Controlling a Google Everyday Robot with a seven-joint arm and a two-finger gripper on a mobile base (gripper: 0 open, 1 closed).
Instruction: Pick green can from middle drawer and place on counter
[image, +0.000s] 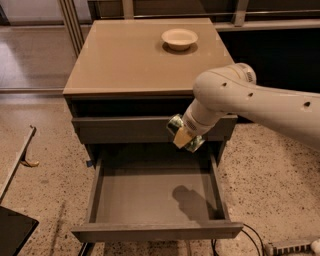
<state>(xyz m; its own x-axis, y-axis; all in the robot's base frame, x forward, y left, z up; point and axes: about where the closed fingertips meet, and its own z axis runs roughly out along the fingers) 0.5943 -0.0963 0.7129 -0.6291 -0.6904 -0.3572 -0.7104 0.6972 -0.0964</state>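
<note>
Gripper (185, 137), fingers closed on the can (174, 124), hangs over the open drawer (150, 196), below the tabletop (125, 60). Risk: on a straight lift, the can may strike the overhang and slip loose.
</note>
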